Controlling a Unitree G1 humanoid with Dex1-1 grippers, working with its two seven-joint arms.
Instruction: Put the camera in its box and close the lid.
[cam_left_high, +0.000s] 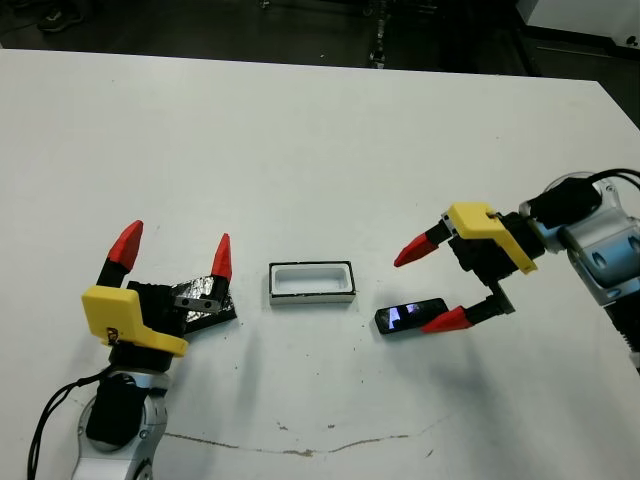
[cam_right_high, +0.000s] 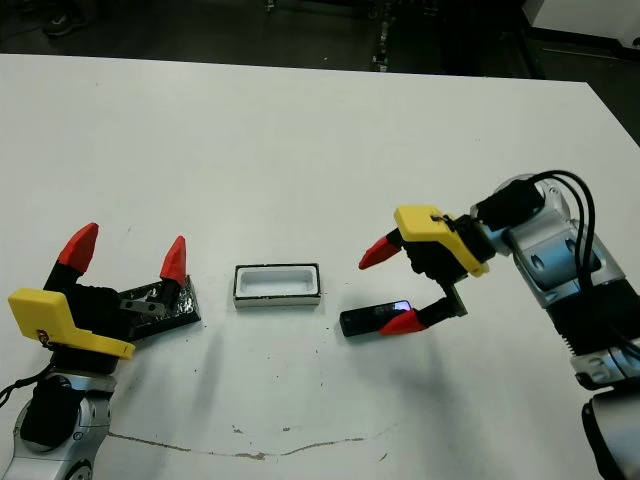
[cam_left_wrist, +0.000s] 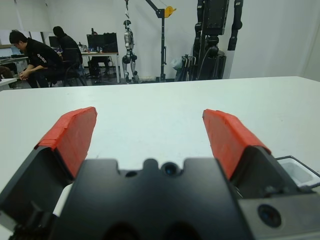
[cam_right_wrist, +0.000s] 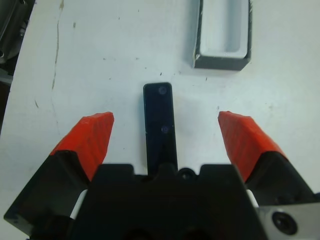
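Observation:
The camera (cam_left_high: 410, 316), a small black bar with a bluish sheen, lies flat on the white table just right of the box (cam_left_high: 312, 281). The box is an open shallow tray, white inside, at the table's middle. My right gripper (cam_left_high: 428, 287) is open and hovers over the camera's right end. In the right wrist view the camera (cam_right_wrist: 161, 125) sits between the spread fingers (cam_right_wrist: 95, 132), untouched. The glossy black lid (cam_left_high: 205, 300) lies left of the box, partly hidden by my left gripper (cam_left_high: 175, 250), which is open with its red tips pointing up, holding nothing.
A thin crack-like mark (cam_left_high: 330, 445) runs along the table near the front edge. Beyond the far edge the left wrist view shows seated people (cam_left_wrist: 30, 50) at desks and standing equipment (cam_left_wrist: 215, 35). The box's corner (cam_left_wrist: 300, 170) shows beside the left fingers.

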